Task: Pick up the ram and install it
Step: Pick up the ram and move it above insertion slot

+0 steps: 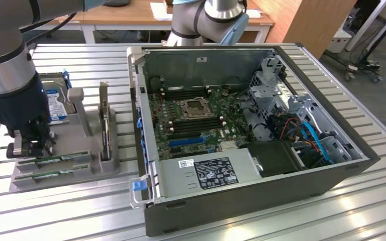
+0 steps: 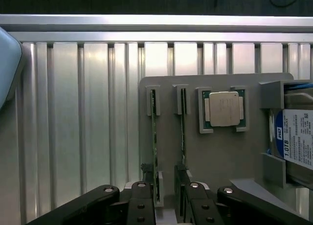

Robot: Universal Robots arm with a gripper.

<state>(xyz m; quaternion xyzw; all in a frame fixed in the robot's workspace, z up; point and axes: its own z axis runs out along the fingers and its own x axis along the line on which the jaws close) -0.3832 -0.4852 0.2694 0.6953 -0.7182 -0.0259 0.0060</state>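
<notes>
In the exterior view, a gray holder (image 1: 66, 182) (image 2: 220, 156) lay on the slatted metal table (image 1: 354, 211) at nine o'clock from the open computer case (image 1: 247, 201). The ram sticks (image 1: 52, 159) (image 2: 154, 137) stood on edge, side by side, in slots at the holder's seven o'clock corner. The gripper (image 1: 32, 149) (image 2: 166, 191) hung over their nine o'clock ends, fingers spread and pinching nothing; whether it touched a stick could not be told. A hard drive (image 1: 56, 104) (image 2: 296, 137) stood at the holder's eleven o'clock, a tall card (image 1: 104, 125) at its three o'clock, and a processor chip (image 2: 224, 109) sat near the sticks.
</notes>
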